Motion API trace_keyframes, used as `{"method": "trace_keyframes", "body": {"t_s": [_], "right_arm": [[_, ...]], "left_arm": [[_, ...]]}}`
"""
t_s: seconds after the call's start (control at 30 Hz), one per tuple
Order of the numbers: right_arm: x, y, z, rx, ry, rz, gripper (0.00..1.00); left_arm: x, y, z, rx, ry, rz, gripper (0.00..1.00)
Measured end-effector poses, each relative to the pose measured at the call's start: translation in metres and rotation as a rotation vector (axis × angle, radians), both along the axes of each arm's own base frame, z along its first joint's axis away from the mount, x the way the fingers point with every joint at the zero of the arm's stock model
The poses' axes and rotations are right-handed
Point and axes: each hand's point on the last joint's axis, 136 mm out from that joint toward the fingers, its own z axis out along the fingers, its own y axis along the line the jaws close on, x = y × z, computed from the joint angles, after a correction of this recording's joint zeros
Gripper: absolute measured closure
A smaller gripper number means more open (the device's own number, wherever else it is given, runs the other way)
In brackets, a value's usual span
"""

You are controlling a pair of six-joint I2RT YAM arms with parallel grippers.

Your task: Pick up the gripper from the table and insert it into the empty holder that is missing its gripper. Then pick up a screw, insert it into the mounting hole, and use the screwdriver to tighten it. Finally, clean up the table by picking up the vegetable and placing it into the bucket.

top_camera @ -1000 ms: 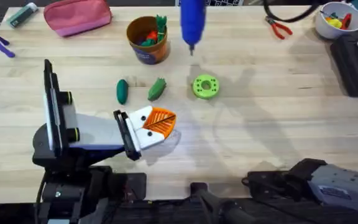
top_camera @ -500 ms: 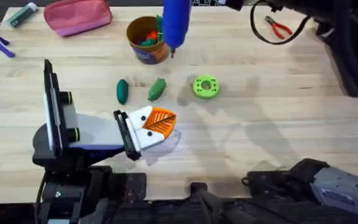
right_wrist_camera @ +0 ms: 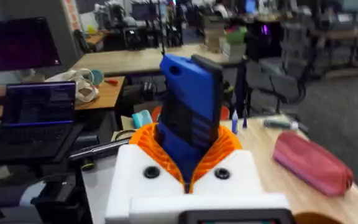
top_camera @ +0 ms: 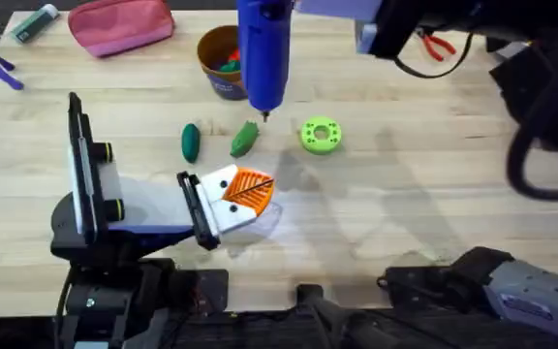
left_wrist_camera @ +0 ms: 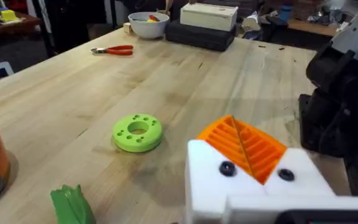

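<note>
— What's shifted since a second ago?

— The screwdriver [top_camera: 262, 50]. It has travelled left and toward the near side of the table, its bit now just above the green vegetable [top_camera: 245, 139] instead of up by the bucket.

— And the arm carrying it?

— The right gripper [right_wrist_camera: 188, 163], clamped on the blue body, has swung in with it; its dark bulk and cable now cover the far right corner, hiding the white bowl.

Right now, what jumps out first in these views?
The blue screwdriver dominates: the right end effector is shut on it, bit pointing down just above the green vegetable piece, in front of the bucket. Next, the left end effector, white with orange pads, lies low over the table near its front edge.
</note>
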Motion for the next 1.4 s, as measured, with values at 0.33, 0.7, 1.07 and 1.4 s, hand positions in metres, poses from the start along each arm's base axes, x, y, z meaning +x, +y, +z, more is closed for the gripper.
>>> {"method": "trace_keyframes", "body": {"t_s": [0.33, 0.7, 1.07, 1.4], "right_arm": [[-0.010, -0.001, -0.031, 0.019, -0.041, 0.042, 0.976], [-0.020, 0.020, -0.041, 0.034, -0.074, 0.127, 0.976], [-0.056, 0.032, -0.037, 0.046, -0.189, 0.250, 0.976], [-0.078, 0.040, -0.037, 0.055, -0.257, 0.319, 0.976]], "left_arm": [[0.000, 0.000, 0.000, 0.000, 0.000, 0.000, 0.993], [0.000, 0.000, 0.000, 0.000, 0.000, 0.000, 0.993], [0.000, 0.000, 0.000, 0.000, 0.000, 0.000, 0.993], [0.000, 0.000, 0.000, 0.000, 0.000, 0.000, 0.993]]}}
